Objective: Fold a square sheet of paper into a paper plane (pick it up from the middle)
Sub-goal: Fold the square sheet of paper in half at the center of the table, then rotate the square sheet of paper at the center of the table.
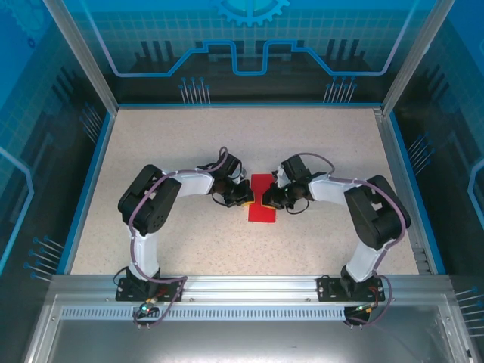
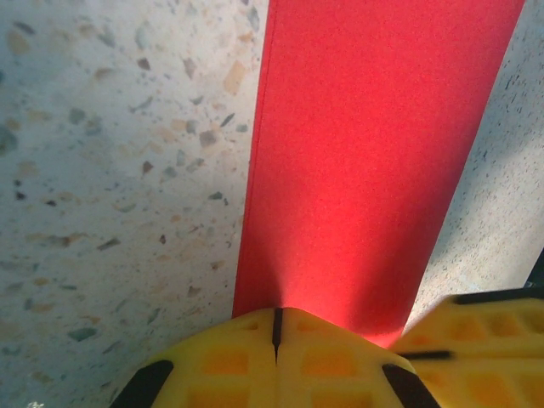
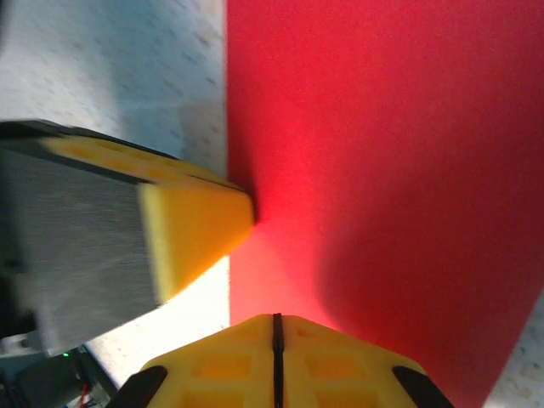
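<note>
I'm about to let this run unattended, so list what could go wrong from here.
1. The left end effector and right end effector, both shut, meet at the same stretch of the red paper; a small move could knock them together.
2. The tips sit on thin paper lying flat on the table; a sideways push may skid or crumple it and skew the fold.
</note>
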You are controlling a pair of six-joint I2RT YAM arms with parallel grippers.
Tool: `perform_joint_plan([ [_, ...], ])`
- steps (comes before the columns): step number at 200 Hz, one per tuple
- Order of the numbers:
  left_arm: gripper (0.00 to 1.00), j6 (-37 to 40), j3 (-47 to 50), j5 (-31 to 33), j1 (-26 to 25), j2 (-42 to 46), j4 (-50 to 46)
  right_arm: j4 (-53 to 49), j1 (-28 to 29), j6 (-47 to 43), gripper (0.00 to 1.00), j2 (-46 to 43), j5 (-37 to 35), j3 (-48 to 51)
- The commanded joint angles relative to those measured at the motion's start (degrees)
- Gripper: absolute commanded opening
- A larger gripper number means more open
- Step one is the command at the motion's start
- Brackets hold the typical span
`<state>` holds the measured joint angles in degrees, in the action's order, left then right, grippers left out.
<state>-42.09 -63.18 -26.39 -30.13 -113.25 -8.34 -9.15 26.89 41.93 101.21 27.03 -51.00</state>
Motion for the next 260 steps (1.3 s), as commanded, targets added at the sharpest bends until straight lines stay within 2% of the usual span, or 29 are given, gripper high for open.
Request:
perform_joint_plan([
  [1, 0.00, -0.5, 3.6, 9.0, -1.1, -6.0, -11.3, -1.6, 1.7, -0.7, 0.09, 1.4, 0.1, 0.3],
  [88, 0.00, -0.3, 4.1, 9.4, -1.2, -5.9, -10.7, -1.8, 0.1, 0.1, 0.08, -8.4, -3.2, 16.8],
  [120, 0.00, 0.8, 3.4, 8.9, -1.2, -5.1, -10.5, -3.0, 0.1, 0.4, 0.08, -13.2, -3.9, 15.5],
  [142, 0.00, 2.8, 1.5, 6.8, -1.1, -2.8, -9.9, -6.8, 0.1, -0.7, 0.09, -18.7, -8.3, 12.8],
  [164, 0.06, 4.4, -2.4, 4.8, -1.2, 1.2, -9.9, -9.4, 0.5, -2.2, 0.09, -21.6, -13.2, 10.6],
  [186, 0.15, 4.4, -5.9, 3.5, -1.2, 5.2, -9.5, -11.1, 1.5, -3.0, 0.09, -19.6, -16.0, 7.9],
  [212, 0.24, 3.5, -6.9, 5.4, -1.0, 9.4, -9.7, -11.4, 4.3, -2.3, 0.08, -15.0, -18.8, 4.5],
  [260, 0.36, 1.7, 0.7, 11.4, 2.0, 18.2, -10.7, -13.1, 9.5, 1.3, 0.08, -5.5, -22.6, -2.1],
])
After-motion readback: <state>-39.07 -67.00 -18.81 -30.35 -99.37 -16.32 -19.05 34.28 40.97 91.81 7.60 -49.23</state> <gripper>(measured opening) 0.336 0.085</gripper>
